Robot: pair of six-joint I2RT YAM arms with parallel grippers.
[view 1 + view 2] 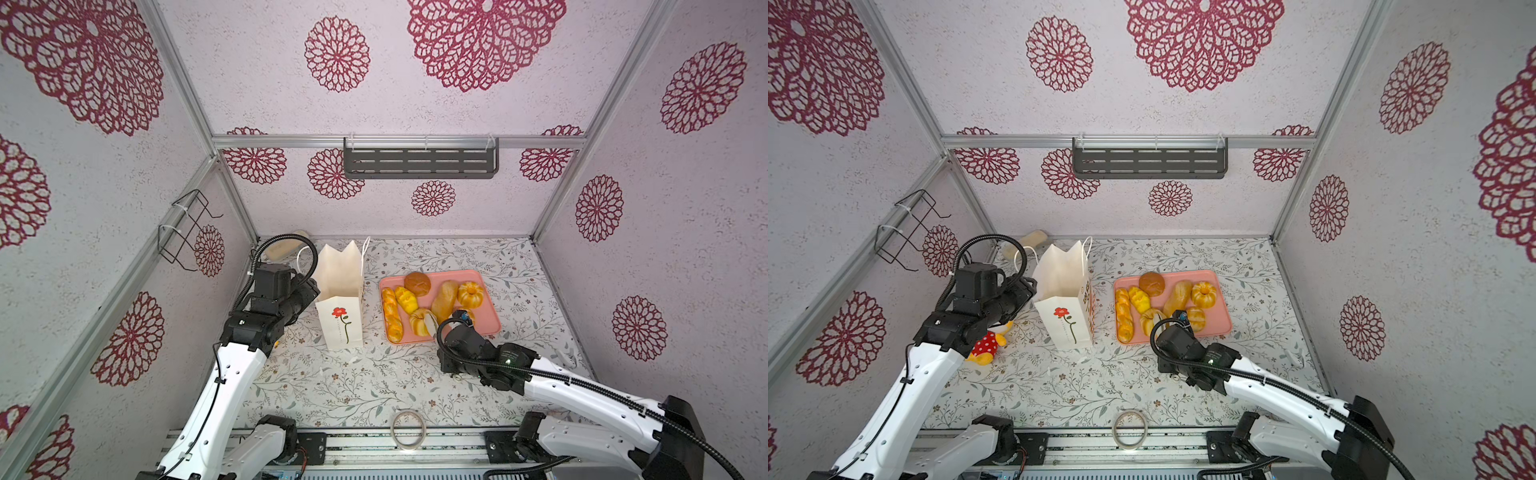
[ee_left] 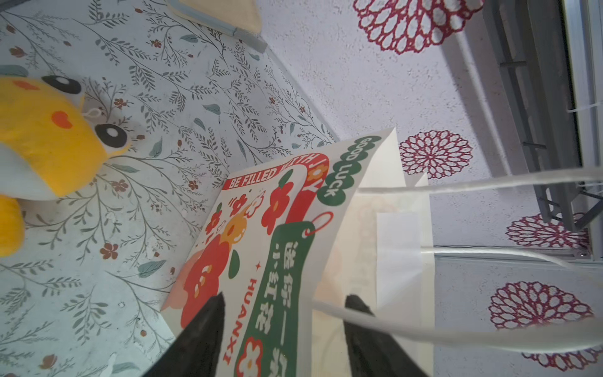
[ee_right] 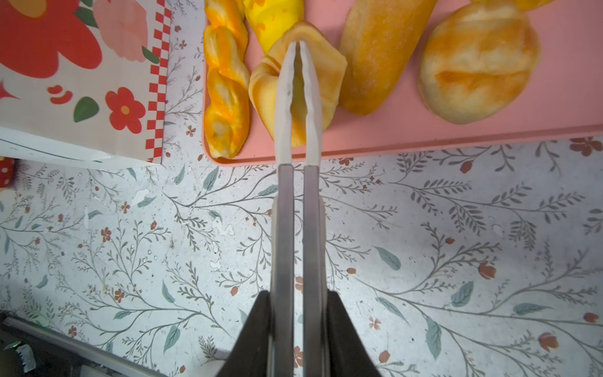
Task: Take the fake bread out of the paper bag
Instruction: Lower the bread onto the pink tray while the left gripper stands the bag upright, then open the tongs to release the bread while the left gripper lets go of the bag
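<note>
Bread (image 1: 444,297) — 7 glossy golden pieces — lies on pink tray (image 1: 486,320).

— Looks like a robot test cell in a lab, dressed up as a home.
— Dressed up how?
— Papered with red rosettes across the wall panels (image 1: 257,62), spread with a leafy floral cover (image 1: 374,386) over the table.
— And lab underneath?
— Boxed in by bare aluminium frame (image 1: 291,141). Fitted with a left arm (image 1: 224,395) and a right arm (image 1: 582,387), both mounted on a rail (image 1: 357,449) at the near edge.
— Anything more?
— Hung with a shelf (image 1: 419,163) and a wire rack (image 1: 187,228), lashed on by zip ties (image 1: 167,227). Stocked with glossy fake bread (image 1: 444,300) as props. Littered with a tape roll (image 1: 408,429) by the rail.
</note>
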